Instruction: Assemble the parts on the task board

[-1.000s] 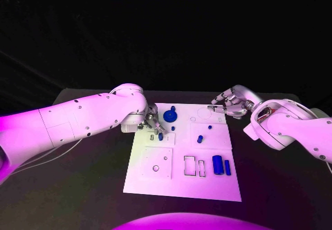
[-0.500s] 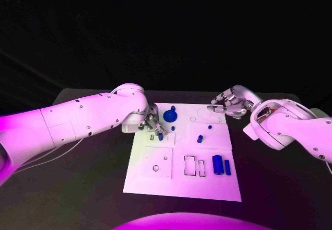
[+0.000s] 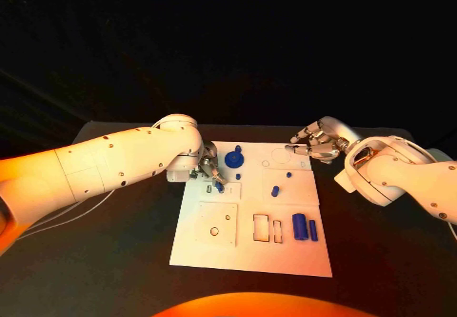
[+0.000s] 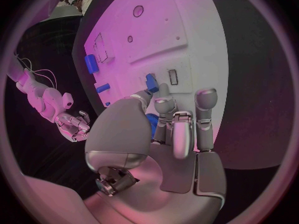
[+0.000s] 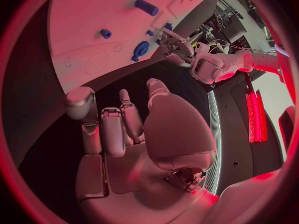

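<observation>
The left hand (image 3: 208,170) is reaching over the far-left part of the white board (image 3: 249,254), its fingers (image 4: 174,115) pinching a small blue peg (image 3: 220,187) that is standing against the board beside a little slot. The right hand (image 3: 317,146) is hovering off the board's far right corner with its fingers loosely curled and nothing in them. On the board a blue gear (image 3: 234,158) is sitting at the far end, two small blue pegs (image 3: 275,191) are standing mid-board and two blue cylinders (image 3: 300,226) are lying side by side toward the near right; I am seeing no readable writing anywhere.
</observation>
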### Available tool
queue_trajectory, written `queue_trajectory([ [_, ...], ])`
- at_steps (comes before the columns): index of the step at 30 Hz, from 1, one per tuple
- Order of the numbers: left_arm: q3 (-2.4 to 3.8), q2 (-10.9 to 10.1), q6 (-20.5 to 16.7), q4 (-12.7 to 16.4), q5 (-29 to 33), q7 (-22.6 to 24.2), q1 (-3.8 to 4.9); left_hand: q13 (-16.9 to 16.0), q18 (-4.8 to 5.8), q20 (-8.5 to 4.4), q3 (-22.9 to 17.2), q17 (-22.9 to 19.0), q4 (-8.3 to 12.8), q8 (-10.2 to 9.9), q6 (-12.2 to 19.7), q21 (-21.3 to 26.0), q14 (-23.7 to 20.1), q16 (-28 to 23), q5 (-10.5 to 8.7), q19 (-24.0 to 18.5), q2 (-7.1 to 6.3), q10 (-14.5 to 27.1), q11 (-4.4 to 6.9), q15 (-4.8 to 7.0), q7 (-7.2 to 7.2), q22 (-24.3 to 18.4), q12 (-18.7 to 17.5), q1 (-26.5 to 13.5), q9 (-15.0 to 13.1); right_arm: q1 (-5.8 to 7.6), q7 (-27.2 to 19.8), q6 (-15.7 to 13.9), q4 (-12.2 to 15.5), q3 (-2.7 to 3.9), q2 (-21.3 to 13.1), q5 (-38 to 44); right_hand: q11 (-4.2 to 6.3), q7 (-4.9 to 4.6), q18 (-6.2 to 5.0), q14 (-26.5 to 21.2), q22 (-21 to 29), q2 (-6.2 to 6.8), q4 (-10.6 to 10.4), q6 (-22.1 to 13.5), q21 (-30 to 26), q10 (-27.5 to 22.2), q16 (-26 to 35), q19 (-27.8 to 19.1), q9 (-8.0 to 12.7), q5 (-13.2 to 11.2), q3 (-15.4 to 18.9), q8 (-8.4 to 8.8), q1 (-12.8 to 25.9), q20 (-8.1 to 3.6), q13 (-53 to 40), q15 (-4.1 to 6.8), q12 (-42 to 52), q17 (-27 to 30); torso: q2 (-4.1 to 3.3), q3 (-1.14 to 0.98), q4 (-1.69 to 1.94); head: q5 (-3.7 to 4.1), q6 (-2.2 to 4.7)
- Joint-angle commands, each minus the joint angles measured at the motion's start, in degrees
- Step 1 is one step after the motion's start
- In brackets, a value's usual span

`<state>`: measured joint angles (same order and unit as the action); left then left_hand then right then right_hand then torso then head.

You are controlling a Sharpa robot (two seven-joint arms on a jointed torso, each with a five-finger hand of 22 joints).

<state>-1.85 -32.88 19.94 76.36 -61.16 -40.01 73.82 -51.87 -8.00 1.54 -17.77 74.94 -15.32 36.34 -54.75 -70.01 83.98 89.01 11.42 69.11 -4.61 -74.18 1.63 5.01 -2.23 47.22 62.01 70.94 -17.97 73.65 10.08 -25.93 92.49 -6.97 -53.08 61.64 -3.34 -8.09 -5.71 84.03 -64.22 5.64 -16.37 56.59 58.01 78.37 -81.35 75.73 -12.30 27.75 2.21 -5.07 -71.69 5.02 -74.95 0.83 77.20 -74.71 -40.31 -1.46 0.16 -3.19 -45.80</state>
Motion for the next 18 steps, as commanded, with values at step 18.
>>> queue_trajectory([
  [18,0.02,-0.04,0.57,-0.22,3.14,-2.92,0.08,0.03,0.12,-0.02,-1.44,12.94,-1.48,0.34,-1.07,-0.06,5.42,-0.15,0.07,-0.2,-1.72,-0.2,-0.07,-0.3,-0.24,0.25,0.14,-4.72,0.57,-0.07,-0.19,0.58,-0.21,-0.01,0.11,0.26,0.2,0.22,-1.12,2.47,0.05,-0.24,-0.09,0.34,-0.43,0.09,0.4,0.04,-0.06,0.29,0.37,-0.35,0.41,-0.07,-1.32,0.3,0.09,0.01,-0.02,-0.03,0.03,0.04,-0.1],
])
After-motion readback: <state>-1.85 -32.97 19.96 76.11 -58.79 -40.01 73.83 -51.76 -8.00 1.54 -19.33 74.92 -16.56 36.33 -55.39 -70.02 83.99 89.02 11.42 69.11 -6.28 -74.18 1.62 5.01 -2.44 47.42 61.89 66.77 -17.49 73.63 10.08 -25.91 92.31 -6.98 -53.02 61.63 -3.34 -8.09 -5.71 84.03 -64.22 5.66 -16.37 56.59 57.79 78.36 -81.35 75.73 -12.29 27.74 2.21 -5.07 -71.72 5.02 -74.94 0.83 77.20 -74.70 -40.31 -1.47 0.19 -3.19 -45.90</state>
